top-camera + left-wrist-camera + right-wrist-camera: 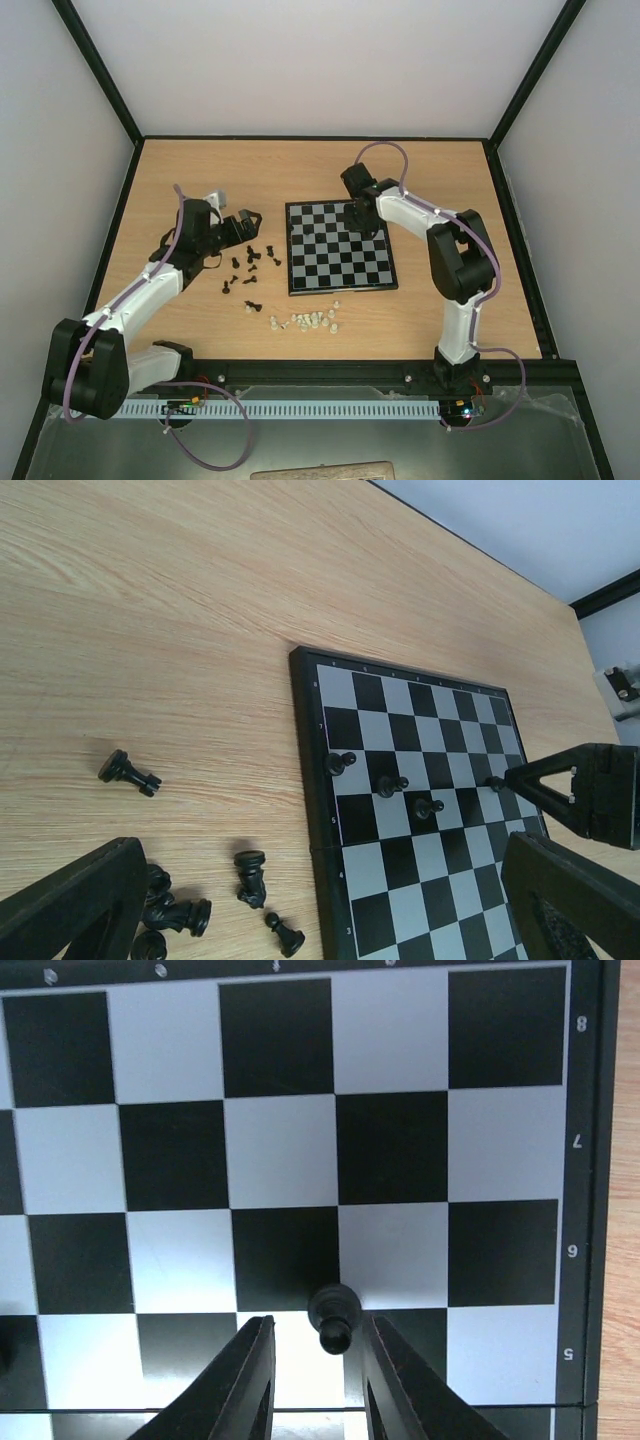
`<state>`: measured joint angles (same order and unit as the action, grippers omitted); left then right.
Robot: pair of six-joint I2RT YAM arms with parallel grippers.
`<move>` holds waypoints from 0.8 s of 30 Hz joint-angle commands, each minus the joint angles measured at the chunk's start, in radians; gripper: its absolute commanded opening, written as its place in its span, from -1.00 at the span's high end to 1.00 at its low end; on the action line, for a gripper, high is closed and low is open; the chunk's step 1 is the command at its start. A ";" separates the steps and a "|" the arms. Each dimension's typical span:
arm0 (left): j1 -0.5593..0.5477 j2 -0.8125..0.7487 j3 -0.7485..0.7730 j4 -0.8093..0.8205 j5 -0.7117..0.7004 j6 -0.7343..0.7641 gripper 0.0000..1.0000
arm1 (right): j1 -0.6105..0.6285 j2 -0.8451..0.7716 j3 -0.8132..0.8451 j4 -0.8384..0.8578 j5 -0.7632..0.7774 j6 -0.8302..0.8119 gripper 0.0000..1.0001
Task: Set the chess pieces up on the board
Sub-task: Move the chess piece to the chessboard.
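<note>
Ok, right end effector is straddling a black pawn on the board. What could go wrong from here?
1. The pawn sits off-centre in the right end effector, nearer one finger; closing could tip it or slide it off its square.
2. Three other pawns stand nearby on the board; a low move could knock them.
3. The open left end effector hangs near the loose black pieces and could scatter them.

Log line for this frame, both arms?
left gripper open, near loose black pieces | right gripper jaws flanking pawn on board | grip unclear
</note>
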<state>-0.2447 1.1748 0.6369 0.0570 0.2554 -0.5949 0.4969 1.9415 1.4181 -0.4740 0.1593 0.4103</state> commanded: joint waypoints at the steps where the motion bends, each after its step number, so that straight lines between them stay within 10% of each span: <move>1: -0.012 0.007 -0.021 0.021 -0.001 -0.015 -0.99 | -0.002 0.016 -0.012 -0.077 0.036 0.001 0.51; 24: -0.096 -0.036 -0.002 -0.026 -0.161 -0.017 -0.99 | -0.067 0.115 0.133 -0.120 0.136 0.019 0.96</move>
<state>-0.3279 1.1664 0.6048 0.0589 0.1371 -0.6205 0.4644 2.0109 1.4834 -0.5201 0.2657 0.4194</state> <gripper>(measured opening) 0.995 0.050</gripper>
